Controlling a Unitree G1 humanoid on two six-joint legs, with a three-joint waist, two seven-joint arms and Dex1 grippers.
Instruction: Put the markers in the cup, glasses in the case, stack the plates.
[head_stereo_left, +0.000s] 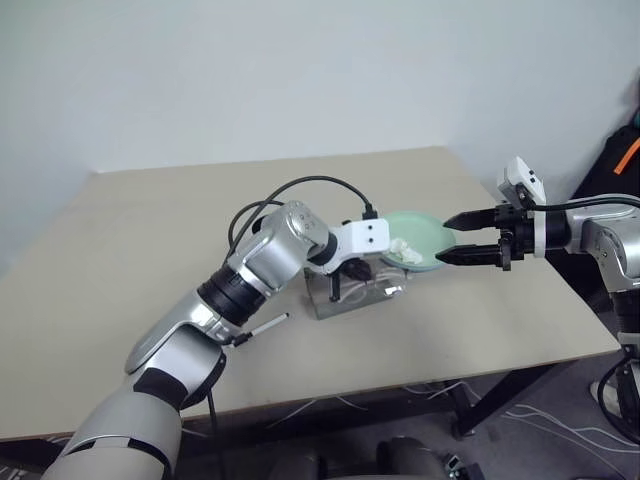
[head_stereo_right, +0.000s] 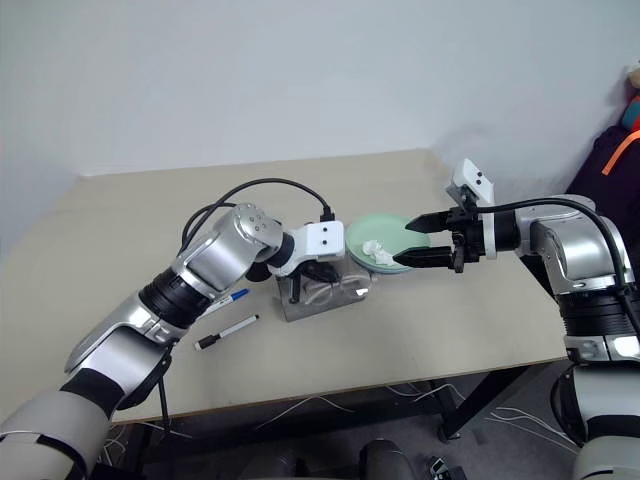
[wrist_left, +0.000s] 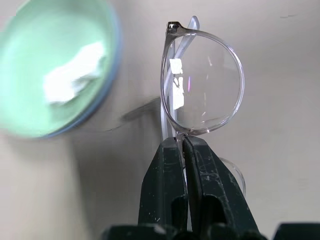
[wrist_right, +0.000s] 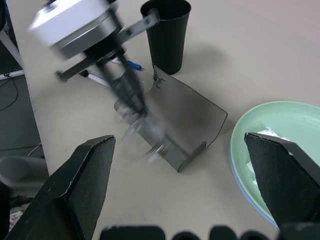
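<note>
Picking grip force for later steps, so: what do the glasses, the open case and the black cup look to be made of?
Glasses: clear glossy plastic frame, probably; you see through it, a small metal-looking hinge at the corner.
Case: matte grey, thin stiff shell; plastic or covered board, cannot tell which.
Cup: black plastic by the look, smooth with a faint sheen, thin rim.

Head pair looks down over the table (head_stereo_left: 120, 260); wrist cameras sit close, sharing the green plate (wrist_right: 280, 120)

Silver arms, blk cables, blk grippers (head_stereo_right: 412, 243).
</note>
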